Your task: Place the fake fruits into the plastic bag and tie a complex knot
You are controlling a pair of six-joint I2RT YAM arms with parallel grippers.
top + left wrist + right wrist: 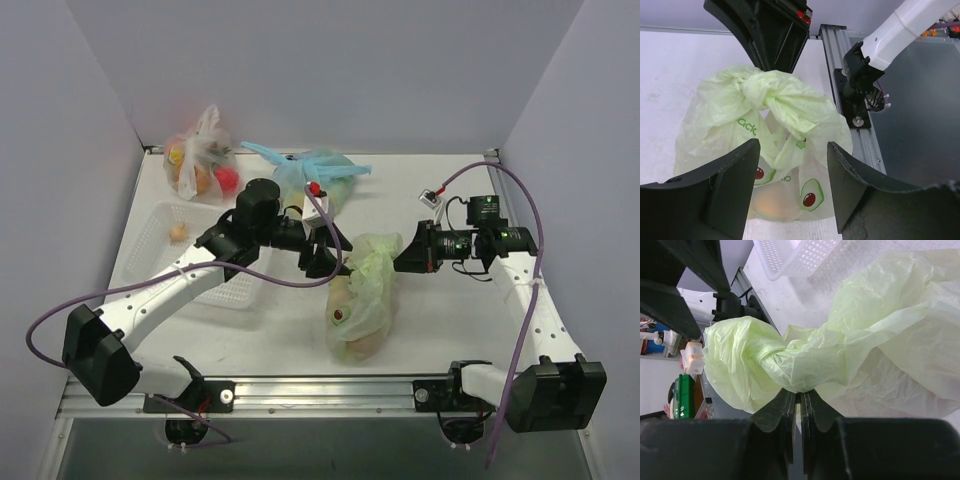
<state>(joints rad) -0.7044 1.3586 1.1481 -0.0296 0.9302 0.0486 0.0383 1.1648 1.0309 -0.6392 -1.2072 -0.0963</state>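
Note:
The pale green plastic bag (368, 285) lies mid-table, its top twisted into a knot (775, 92). My right gripper (801, 392) is shut on a fold of the plastic bag (880, 340) just beside the knot, coming in from the right (402, 260). My left gripper (794, 146) is open, its fingers (727, 190) standing either side of the plastic bag (715, 130) without touching it; it hovers at the bag's left (320, 256). A rounded orange fake fruit (772, 197) shows faintly through the plastic. Another small orange fake fruit (178, 232) lies in the white basket.
A white mesh basket (150, 262) sits at the left under my left arm. A clear bag of fruit (203, 162) and a knotted light blue bag (318, 172) rest at the back. The aluminium rail (320, 390) runs along the near edge.

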